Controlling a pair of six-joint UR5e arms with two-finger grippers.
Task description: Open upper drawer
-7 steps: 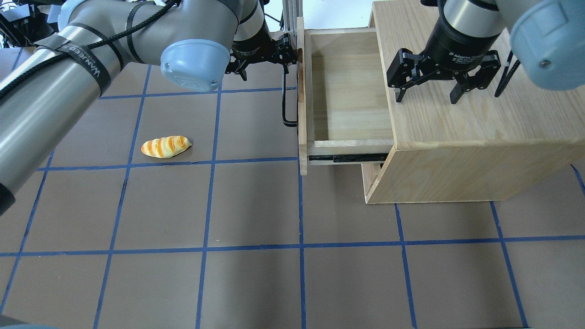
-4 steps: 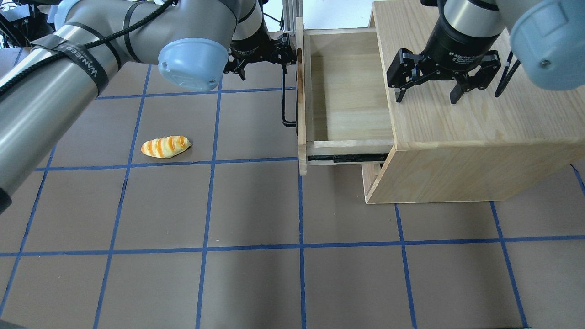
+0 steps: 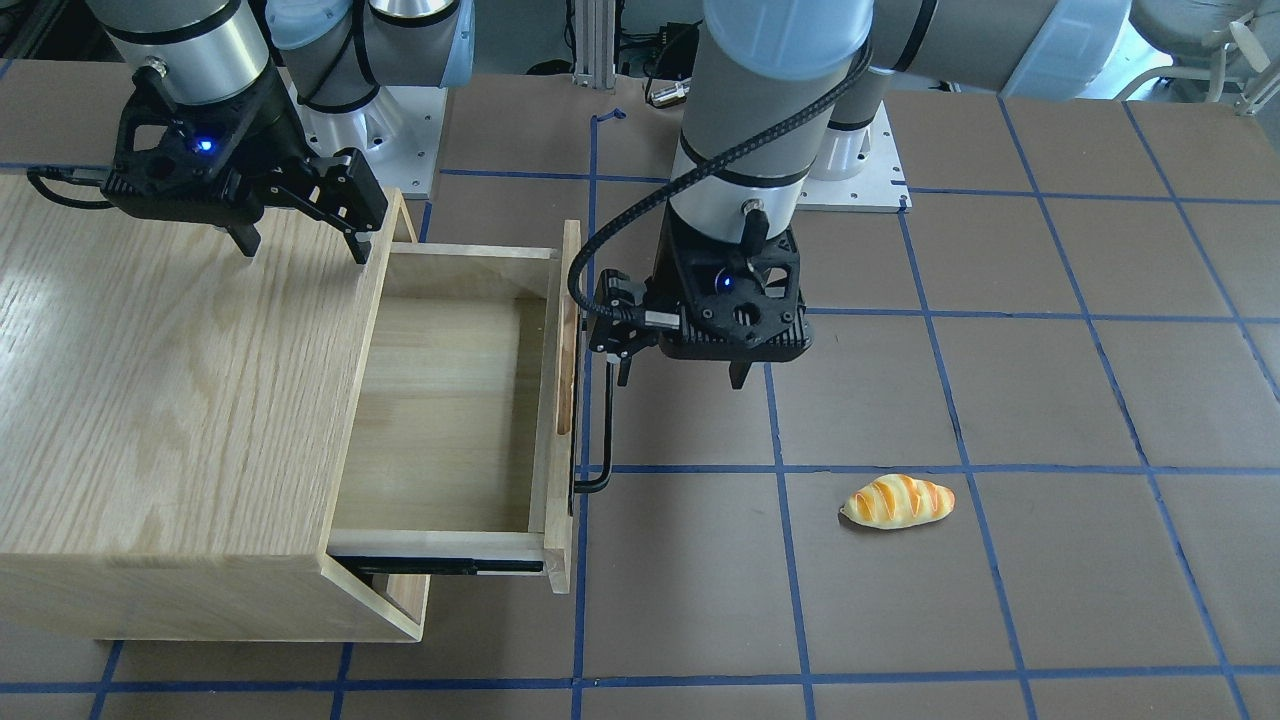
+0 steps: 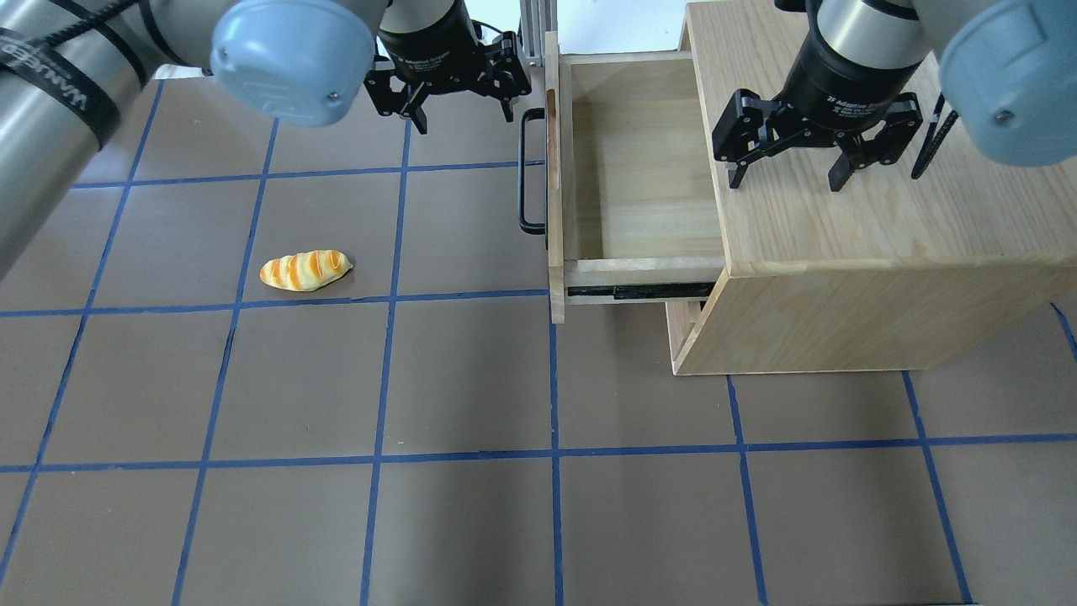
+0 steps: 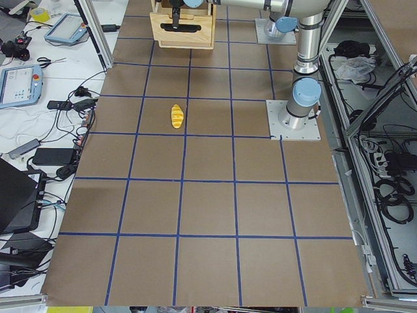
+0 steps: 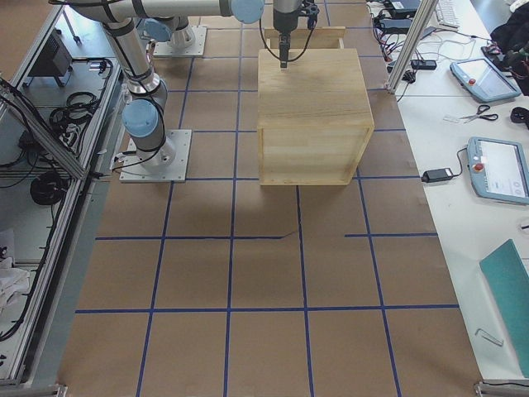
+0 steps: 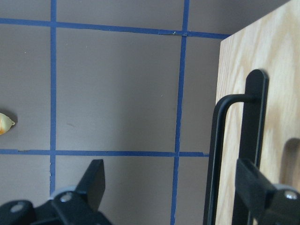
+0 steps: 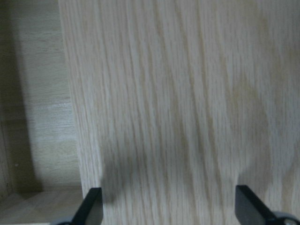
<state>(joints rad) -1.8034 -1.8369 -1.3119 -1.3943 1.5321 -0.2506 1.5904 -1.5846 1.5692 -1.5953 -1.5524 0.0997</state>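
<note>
The upper drawer [image 4: 644, 168] stands pulled out of the light-wood cabinet [image 4: 875, 210], its inside bare. Its front panel carries a black bar handle [image 4: 530, 172], which also shows in the front view [image 3: 607, 430] and the left wrist view [image 7: 215, 159]. My left gripper [image 4: 458, 105] is open and holds nothing, a little to the left of the handle's far end. In the front view the left gripper [image 3: 680, 380] hangs beside the drawer front. My right gripper [image 4: 787, 177] is open and empty just above the cabinet top [image 8: 178, 103].
A toy bread roll [image 4: 305, 270] lies on the brown mat to the left of the drawer, and shows in the front view [image 3: 898, 502]. The cabinet's plain lower front [image 4: 686, 324] sits under the drawer. Blue tape lines grid the table.
My left gripper has come away from the far end of the handle and moved left, now standing open. The drawer and my right arm have not moved.
</note>
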